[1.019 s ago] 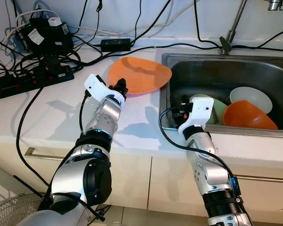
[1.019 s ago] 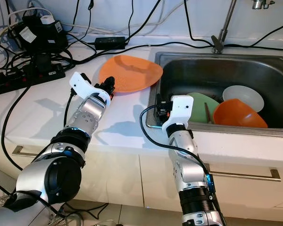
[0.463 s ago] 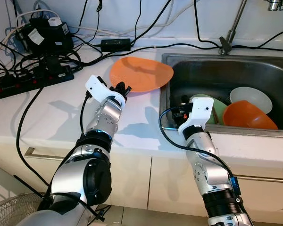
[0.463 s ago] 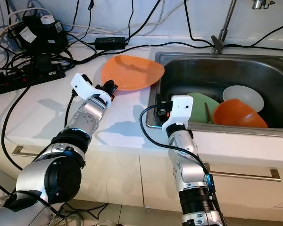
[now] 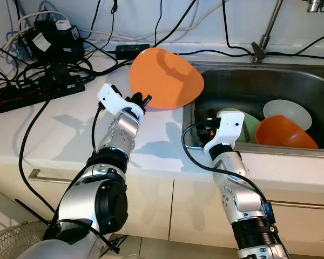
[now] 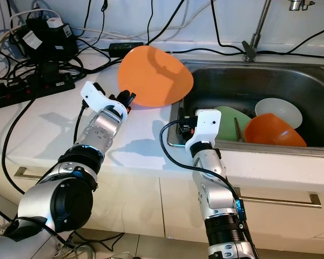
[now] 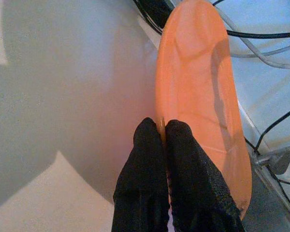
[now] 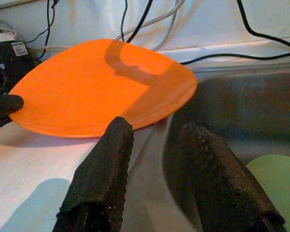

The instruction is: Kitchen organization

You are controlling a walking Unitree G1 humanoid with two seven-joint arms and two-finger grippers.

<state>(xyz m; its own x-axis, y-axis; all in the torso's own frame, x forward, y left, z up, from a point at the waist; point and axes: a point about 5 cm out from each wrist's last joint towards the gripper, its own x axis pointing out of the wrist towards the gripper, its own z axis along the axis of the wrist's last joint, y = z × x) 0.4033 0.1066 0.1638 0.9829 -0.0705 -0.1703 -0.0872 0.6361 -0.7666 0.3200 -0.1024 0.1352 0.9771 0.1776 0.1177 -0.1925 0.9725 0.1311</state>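
The left gripper pinches the near rim of an orange plate, tilted up above the counter beside the sink (dishes inside); the right gripper, fingers spread, hovers at the sink's edge.

My left gripper pinches a tilted plate over the counter, left of the sink holding bowls; my right gripper hovers at the sink's near-left corner.

Arms: silver segmented shells w/ black joints. White wrist housings, black cable looped at each. Fingers black, textured.
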